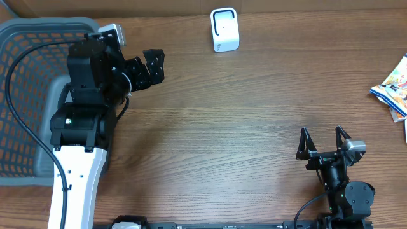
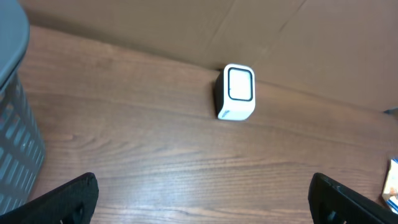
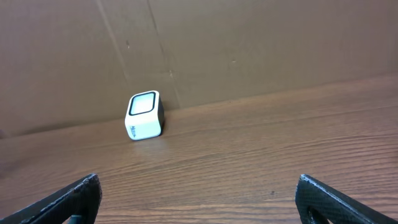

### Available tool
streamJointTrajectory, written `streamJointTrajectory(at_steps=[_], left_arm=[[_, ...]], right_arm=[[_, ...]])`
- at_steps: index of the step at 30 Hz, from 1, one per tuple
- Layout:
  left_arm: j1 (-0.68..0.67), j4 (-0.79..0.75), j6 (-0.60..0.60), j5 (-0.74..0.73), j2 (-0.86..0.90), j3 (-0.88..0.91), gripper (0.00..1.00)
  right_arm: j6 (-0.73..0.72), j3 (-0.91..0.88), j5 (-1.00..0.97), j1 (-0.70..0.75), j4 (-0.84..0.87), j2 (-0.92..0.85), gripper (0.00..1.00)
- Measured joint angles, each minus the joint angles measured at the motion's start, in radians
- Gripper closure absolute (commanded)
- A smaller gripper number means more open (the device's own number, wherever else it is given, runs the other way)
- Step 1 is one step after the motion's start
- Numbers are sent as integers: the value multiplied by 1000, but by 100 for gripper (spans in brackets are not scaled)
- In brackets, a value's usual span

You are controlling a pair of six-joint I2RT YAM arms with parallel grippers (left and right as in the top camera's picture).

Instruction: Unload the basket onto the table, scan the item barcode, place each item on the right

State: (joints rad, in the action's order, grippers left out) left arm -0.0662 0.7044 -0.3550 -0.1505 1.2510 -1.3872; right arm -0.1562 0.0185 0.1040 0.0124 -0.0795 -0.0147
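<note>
Colourful printed flat packets [image 1: 394, 88] lie at the far right edge of the brown wood-grain bench [image 1: 241, 127], partly cut off by the frame; no barcode readable. The small white box-shaped scanner with a dark-rimmed window [image 1: 224, 30] stands at the back of the bench, near the brown cardboard wall [image 3: 249, 50], well apart from the packets. The left gripper [image 2: 204, 190] is raised over the left side of the bench, aimed toward the scanner, jaws spread wide and holding nothing. Just beside and partly under the left arm is a grey plastic mesh basket [image 1: 25, 38], with a black cable looping over it; can't see the basket contents. The right gripper [image 1: 321, 133] is low at the front right of the bench, pointing toward the back, jaws released fully and empty. Bare wood lies between each gripper and the scanner, with no object blocking either line. The packets lie off to the right of the right gripper, behind it, near but not touching. Both wrist views show the scanner far off, roughly centred between the finger tips in the left one but left of centre in the right.
</note>
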Motion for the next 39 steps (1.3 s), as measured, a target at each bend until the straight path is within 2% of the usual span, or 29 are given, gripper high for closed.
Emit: streamJointTrajectory(at_steps=[6,11,12,14,15,16,22,30,39], left_arm=[[0,100,17,0,0,1,0],[0,105,19,1,0,2,1],[0,105,19,1,0,2,30],[0,113,18,0,0,2,70],[0,119,19,1,0,2,93],[0,128,19,1,0,2,96],[0,220,98,21,0,2,96],[0,455,127,233,0,6,96],[19,555,116,403,0,6,96]], right_arm=[[0,0,0,0,0,0,0],[0,0,0,0,0,0,0],[0,0,0,0,0,0,0],[0,0,0,0,0,0,0],[0,0,0,0,-1,0,0],[-1,0,0,0,0,0,0],[0,0,0,0,0,0,0],[0,0,0,0,0,0,0],[0,0,0,0,0,0,0]])
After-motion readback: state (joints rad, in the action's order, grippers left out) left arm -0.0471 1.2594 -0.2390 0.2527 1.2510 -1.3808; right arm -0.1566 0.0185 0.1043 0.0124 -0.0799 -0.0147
